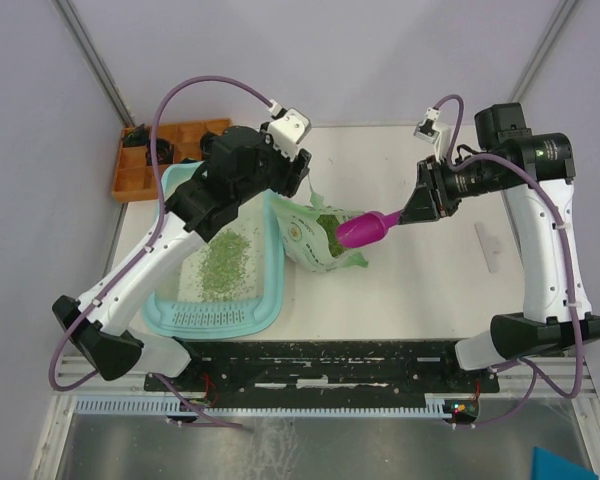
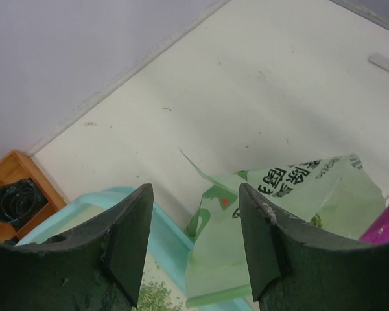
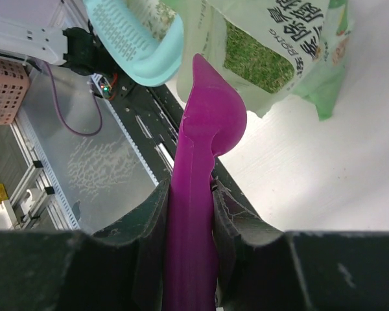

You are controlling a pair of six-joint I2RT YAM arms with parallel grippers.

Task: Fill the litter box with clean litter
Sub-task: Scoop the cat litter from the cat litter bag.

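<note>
Scoop at the bag, litter box waiting on the left!

The right fingers (image 3: pixel 152 246) are clamped tight on the handle of the magenta scoop (image 3: pixel 207 116), its bowl right at the torn mouth of the pale green bag (image 1: pixel 305 238). The left fingers (image 2: pixel 129 233) stand apart over the bag's top edge, gripping nothing. The litter box (image 1: pixel 170 312) lies on the bench (image 1: pixel 430 290) just left of the bag, grate strip nearest the arms, with a patch of clean litter (image 1: pixel 223 262) scattered on its floor. An orange tray (image 1: pixel 180 140) sits behind it.
</note>
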